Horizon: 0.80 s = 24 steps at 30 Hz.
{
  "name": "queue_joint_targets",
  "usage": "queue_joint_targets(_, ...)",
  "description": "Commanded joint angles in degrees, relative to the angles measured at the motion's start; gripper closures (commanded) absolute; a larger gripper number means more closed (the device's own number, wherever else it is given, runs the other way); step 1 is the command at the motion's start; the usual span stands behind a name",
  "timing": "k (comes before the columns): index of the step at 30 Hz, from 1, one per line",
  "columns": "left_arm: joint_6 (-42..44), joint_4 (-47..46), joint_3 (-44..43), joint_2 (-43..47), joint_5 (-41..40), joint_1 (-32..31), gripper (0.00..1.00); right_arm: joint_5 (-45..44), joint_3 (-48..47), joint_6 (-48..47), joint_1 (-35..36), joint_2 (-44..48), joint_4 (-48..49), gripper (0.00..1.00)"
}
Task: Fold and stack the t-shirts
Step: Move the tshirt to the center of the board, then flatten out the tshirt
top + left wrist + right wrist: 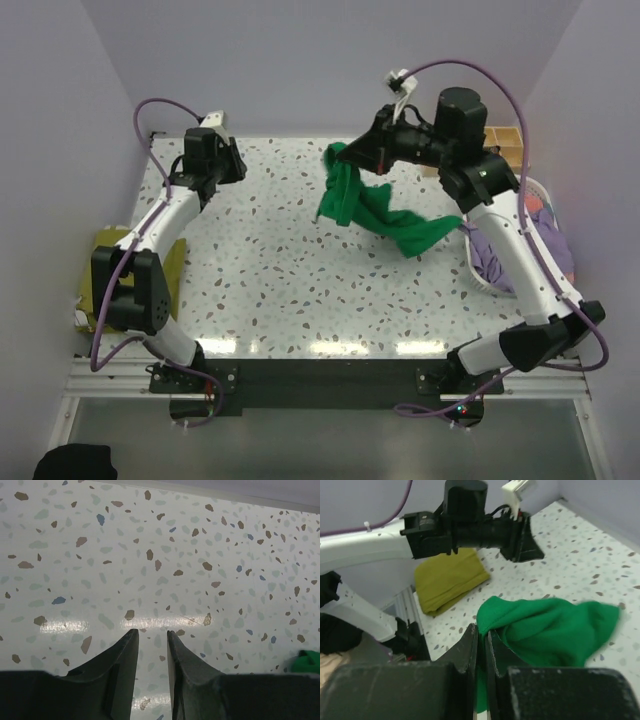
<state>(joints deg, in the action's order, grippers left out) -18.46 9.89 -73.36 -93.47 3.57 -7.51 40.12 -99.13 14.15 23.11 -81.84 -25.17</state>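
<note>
The bright green t-shirt (375, 210) hangs bunched from my right gripper (354, 158) above the back middle of the table, its lower end trailing right toward the basket. In the right wrist view my right gripper (481, 630) is shut on an edge of the green shirt (550, 630). My left gripper (238, 160) is at the back left, open a little and empty; the left wrist view shows bare table between its fingers (152, 632) and a scrap of green shirt (307, 661) at the right edge. A folded olive-yellow shirt (449, 579) lies on the table at the front left.
A white slatted basket (480, 282) stands at the table's right edge, holding a lavender shirt (505, 255) and a coral-pink one (540, 212). A wooden box (505, 142) sits at the back right. The olive-yellow shirt (112, 240) lies under the left arm. Purple walls enclose the table.
</note>
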Motion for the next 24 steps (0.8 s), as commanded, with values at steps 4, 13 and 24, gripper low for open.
queue_joint_targets(4,-2.11,-0.93,1.47,5.49,-7.34,0.21,0.47,-0.47,6.65,0.7,3.95,-12.01,0.73,0.65)
queue_joint_targets(13,-2.2,0.39,2.79,8.04,-8.42,-0.31,0.36,-31.39,16.77,-3.16,4.48,-8.34,-2.76,0.34)
queue_joint_targets(24,-3.34,6.97,13.33,6.9,-3.4,-5.23,0.34,-28.87,22.31,-0.27,4.48,-14.66,-2.35,0.24)
